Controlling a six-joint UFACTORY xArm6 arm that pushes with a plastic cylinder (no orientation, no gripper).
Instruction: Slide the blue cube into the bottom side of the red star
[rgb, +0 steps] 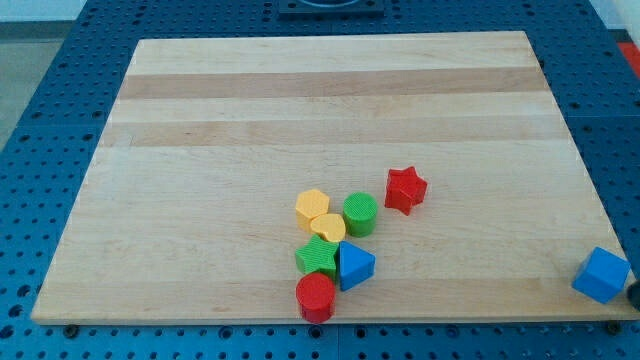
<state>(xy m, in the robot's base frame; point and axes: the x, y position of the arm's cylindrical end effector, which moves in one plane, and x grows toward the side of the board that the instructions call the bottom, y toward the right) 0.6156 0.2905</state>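
Note:
The blue cube (602, 275) lies at the board's bottom right corner, at the view's right edge. The red star (405, 189) lies right of the board's middle, far to the upper left of the cube and apart from it. My tip shows only partly in this view, dark at the right edge, just right of the cube.
A cluster lies left and below the star: a green cylinder (360, 214), a yellow hexagon (312, 208), a yellow heart (327, 228), a green star (318, 257), a blue triangle (354, 266), a red cylinder (316, 297). The wooden board (300, 90) rests on a blue perforated table.

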